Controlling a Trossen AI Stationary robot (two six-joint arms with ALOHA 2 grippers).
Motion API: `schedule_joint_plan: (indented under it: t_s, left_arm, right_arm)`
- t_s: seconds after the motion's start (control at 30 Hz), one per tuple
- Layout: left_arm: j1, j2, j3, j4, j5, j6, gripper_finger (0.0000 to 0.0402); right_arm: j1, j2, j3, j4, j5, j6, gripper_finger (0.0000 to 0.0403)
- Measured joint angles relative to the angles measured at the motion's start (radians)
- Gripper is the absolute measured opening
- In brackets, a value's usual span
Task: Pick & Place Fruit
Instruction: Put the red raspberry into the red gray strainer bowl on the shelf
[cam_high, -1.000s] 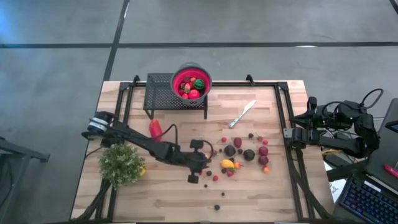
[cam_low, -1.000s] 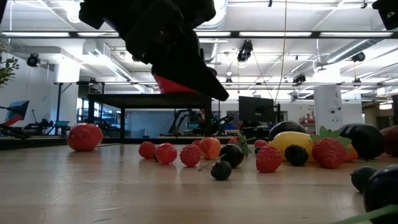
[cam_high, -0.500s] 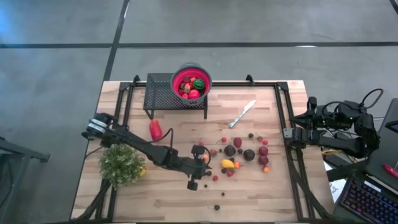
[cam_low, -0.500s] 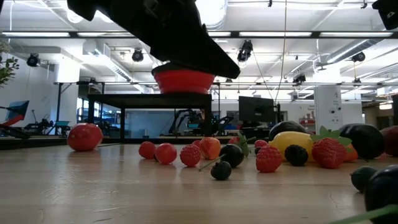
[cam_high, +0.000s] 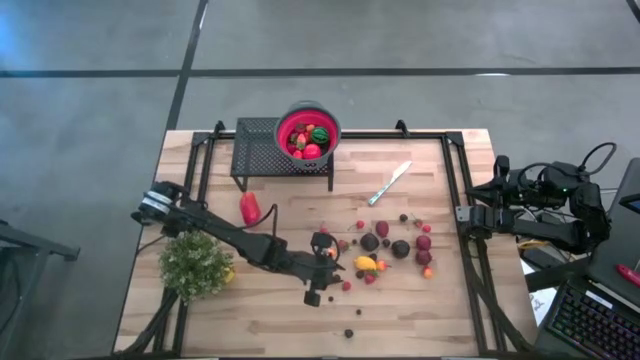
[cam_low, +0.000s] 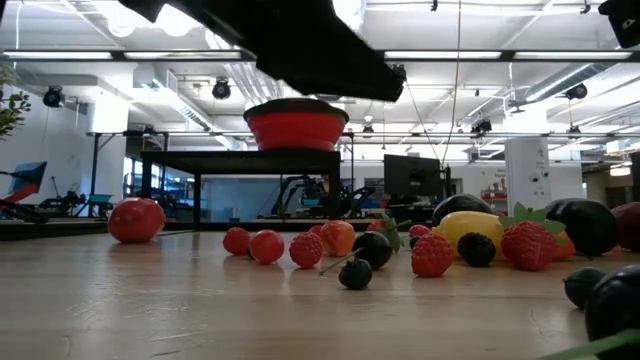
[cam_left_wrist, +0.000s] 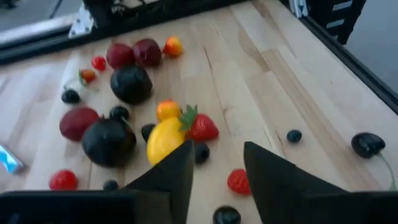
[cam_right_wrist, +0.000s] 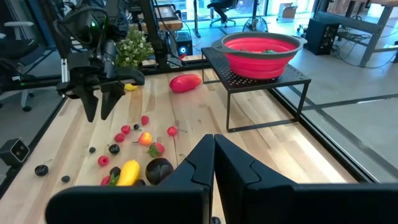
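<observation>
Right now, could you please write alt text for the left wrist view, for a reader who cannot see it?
The left gripper, fingers apart and empty, hangs over a wooden table scattered with toy fruit: a yellow lemon, a strawberry, two dark plums, and small red and dark berries.

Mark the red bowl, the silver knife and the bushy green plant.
red bowl (cam_high: 308, 133), high view, on its fruit-filled inside.
silver knife (cam_high: 390, 183), high view, mid-blade.
bushy green plant (cam_high: 195, 264), high view, centre of foliage.
</observation>
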Motion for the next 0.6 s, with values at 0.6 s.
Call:
schedule_joint_plan:
  t_s: [0.6]
  left_arm:
    - [-0.004,-0.056,0.065,-0.262,-0.055,-0.058,0.0169]
  right_arm:
    - [0.0,0.0,0.0,0.0,0.0,0.0,0.0008]
